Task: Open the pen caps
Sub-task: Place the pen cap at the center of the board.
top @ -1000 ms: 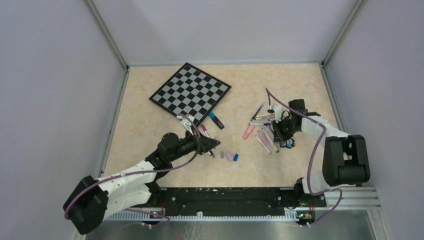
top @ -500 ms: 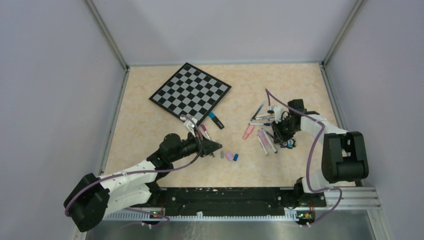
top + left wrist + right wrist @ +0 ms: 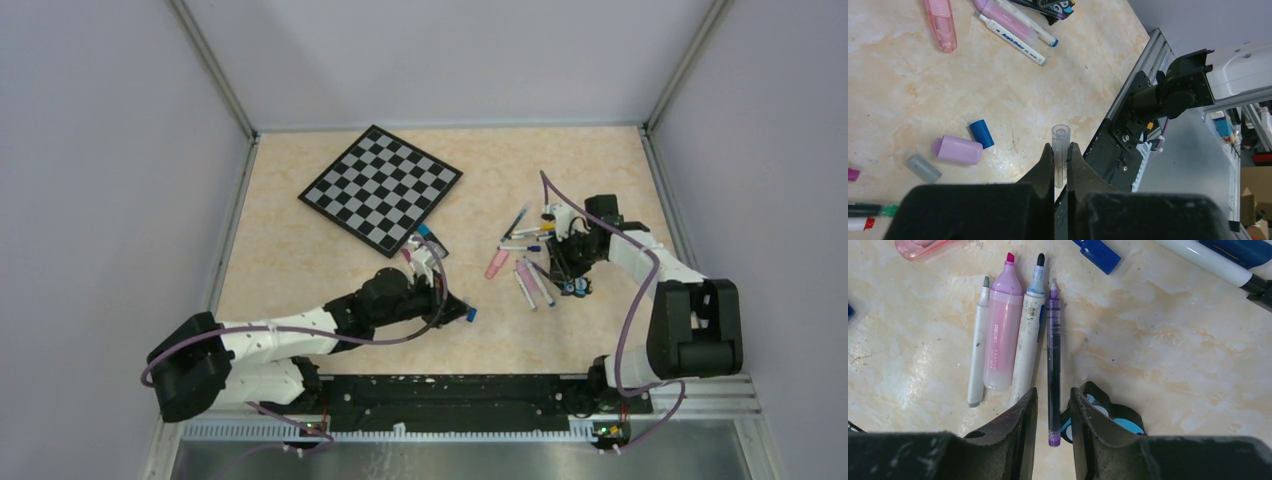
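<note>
The left gripper (image 3: 1061,148) is clamped on a clear cap (image 3: 1060,136), a hollow tube whose open mouth points away from the fingers; what is inside cannot be told. On the table (image 3: 1013,95) just beyond it lie three loose caps: a blue cap (image 3: 981,133) touching a pink cap (image 3: 958,149), and a grey cap (image 3: 923,168) just beside them. The right gripper (image 3: 1053,392) has its fingers slightly apart, one on each side of a purple pen (image 3: 1053,330) without touching it. That pen lies in a row with a white marker (image 3: 1029,340), a pink highlighter (image 3: 1000,335) and a thin white pen (image 3: 979,340), all with bare tips. An owl figure (image 3: 1108,415) sits against the outer side of one finger. From above, the left arm has reached further right and nearer than half a second ago, when it ended short of the loose caps; it now covers the pink and grey ones, leaving only the blue one showing at its tip. The right arm has hardly shifted, and the board (image 3: 380,187) lies as before.
</note>
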